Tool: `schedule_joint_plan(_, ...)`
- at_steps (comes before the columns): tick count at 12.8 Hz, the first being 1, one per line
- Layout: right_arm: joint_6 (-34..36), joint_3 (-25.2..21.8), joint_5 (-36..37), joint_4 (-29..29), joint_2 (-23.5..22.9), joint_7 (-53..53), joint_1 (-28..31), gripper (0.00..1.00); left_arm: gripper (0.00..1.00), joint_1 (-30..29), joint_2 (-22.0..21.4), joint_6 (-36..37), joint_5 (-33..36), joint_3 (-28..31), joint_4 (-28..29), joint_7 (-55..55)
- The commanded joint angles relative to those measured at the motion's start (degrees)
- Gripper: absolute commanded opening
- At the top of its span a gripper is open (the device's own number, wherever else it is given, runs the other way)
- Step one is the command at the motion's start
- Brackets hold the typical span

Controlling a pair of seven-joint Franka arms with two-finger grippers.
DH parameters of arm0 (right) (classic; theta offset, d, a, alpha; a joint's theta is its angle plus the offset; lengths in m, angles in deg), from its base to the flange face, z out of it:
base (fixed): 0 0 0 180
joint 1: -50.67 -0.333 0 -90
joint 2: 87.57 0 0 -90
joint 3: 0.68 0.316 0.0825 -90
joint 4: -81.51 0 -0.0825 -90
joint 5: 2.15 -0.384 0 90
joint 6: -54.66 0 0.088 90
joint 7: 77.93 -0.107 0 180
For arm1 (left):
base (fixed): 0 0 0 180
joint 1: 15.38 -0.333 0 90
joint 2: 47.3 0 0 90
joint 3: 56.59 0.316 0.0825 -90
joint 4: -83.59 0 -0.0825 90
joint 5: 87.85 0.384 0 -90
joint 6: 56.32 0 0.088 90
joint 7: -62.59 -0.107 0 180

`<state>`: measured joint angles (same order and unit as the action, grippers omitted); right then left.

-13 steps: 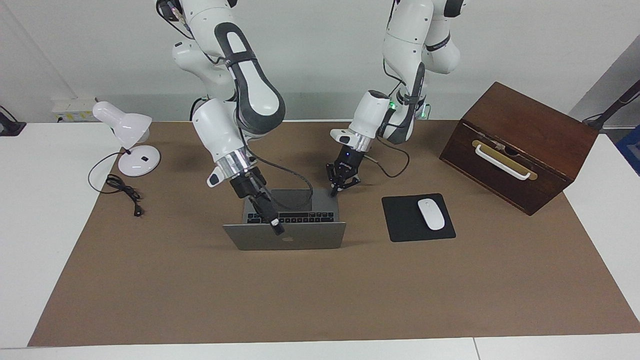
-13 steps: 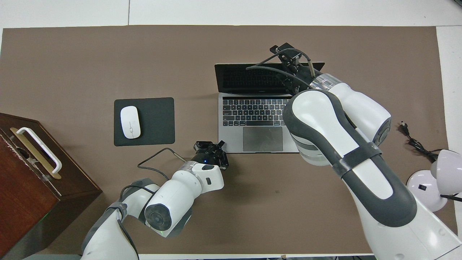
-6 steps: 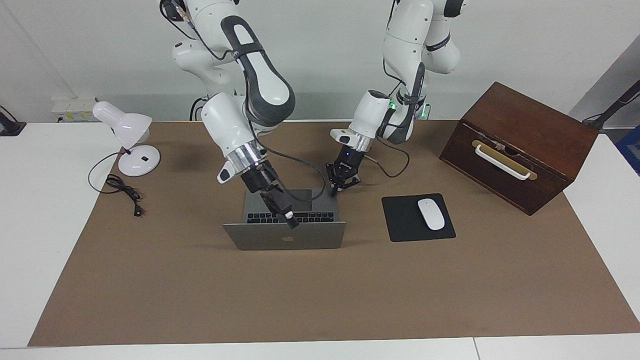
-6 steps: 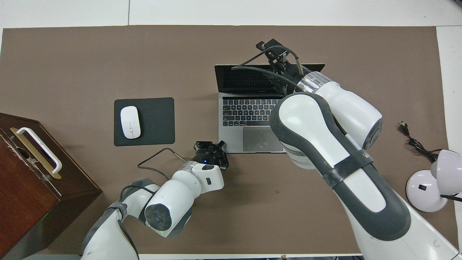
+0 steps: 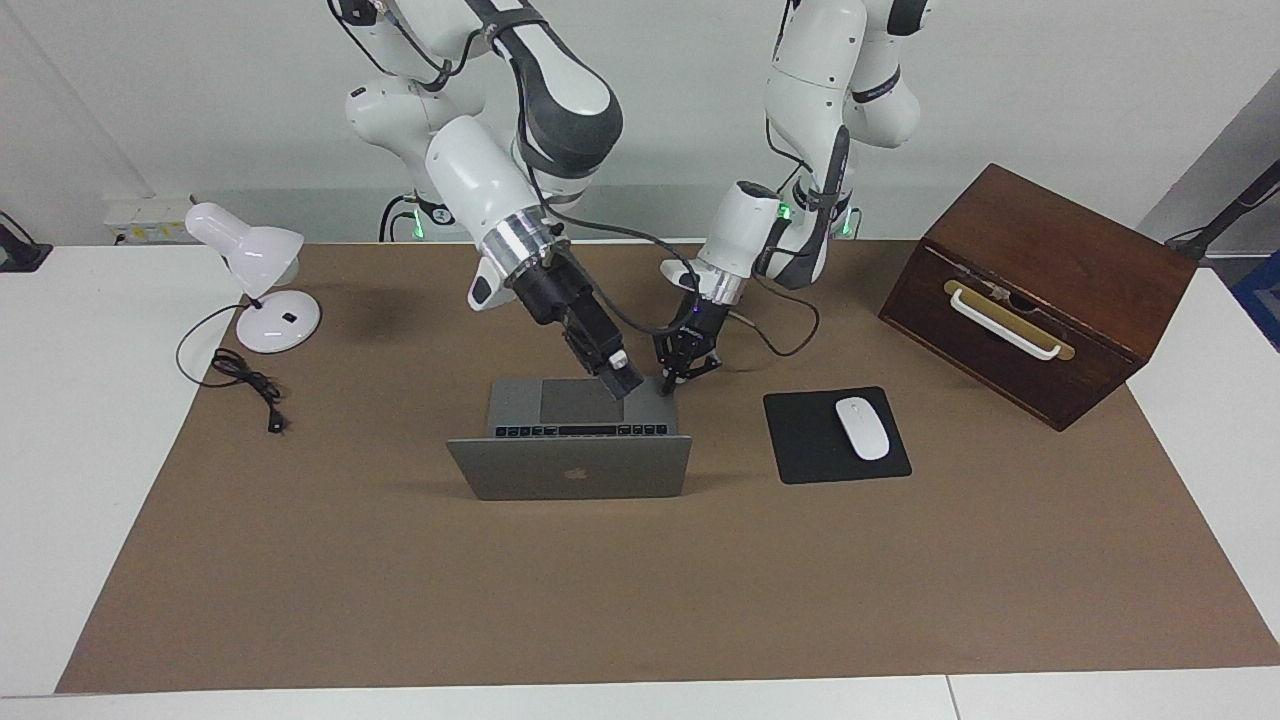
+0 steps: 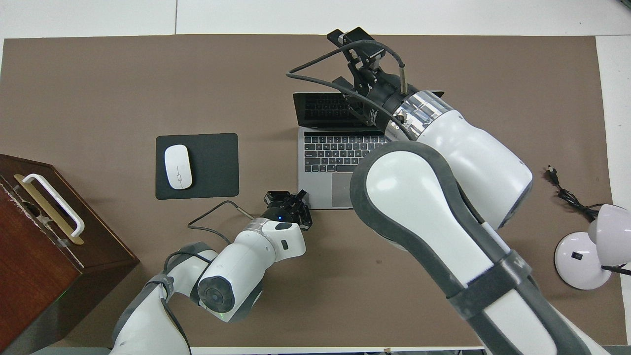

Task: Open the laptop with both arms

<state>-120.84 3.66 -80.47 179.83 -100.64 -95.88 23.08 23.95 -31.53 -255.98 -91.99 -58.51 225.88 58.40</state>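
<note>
Retreat by the right arm's black pincer [image 5: 622, 383] — it has lifted off the lid's top edge and now hangs above the lid of the thin silver-grey laptop [image 5: 570, 467], its finger spread impossible to tell. That laptop stands open mid-counter, lid upright, so the task looks all but done. At the base corner the left pincer [image 5: 668, 381] stays pressed shut, pinning it down. Black mouse pad [image 5: 836, 436] with white mouse [image 5: 862, 428], dark wooden box [image 5: 1040, 291] and white desk lamp [image 5: 256, 285] sit well apart — nothing blocks either arm.
</note>
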Motion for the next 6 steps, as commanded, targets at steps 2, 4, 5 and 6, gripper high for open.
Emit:
schedule_joint_plan(2, -0.46, -0.65, 6.83, -6.11, -0.99, 2.46, 2.09, 1.00, 0.00, 1.19, 2.06, -0.99, -5.33, 0.60, -2.98, -0.37)
schedule_joint_plan(4, 0.76, -0.30, 15.96, -7.86, -1.17, 3.09, 5.52, 1.00, 0.00, 1.10, 1.28, -0.91, -6.85, 0.52, -3.51, -0.20)
schedule_joint_plan(5, 2.51, -0.39, 19.57, -8.92, -1.25, 3.09, 7.01, 1.00, 0.00, 1.01, 1.10, -0.82, -7.02, 0.52, -3.42, 0.32)
schedule_joint_plan(6, 5.40, -0.48, 23.26, -10.15, -1.34, 3.18, 9.02, 1.00, 0.00, 1.01, 0.84, -0.65, -7.81, 0.52, -3.51, 1.20)
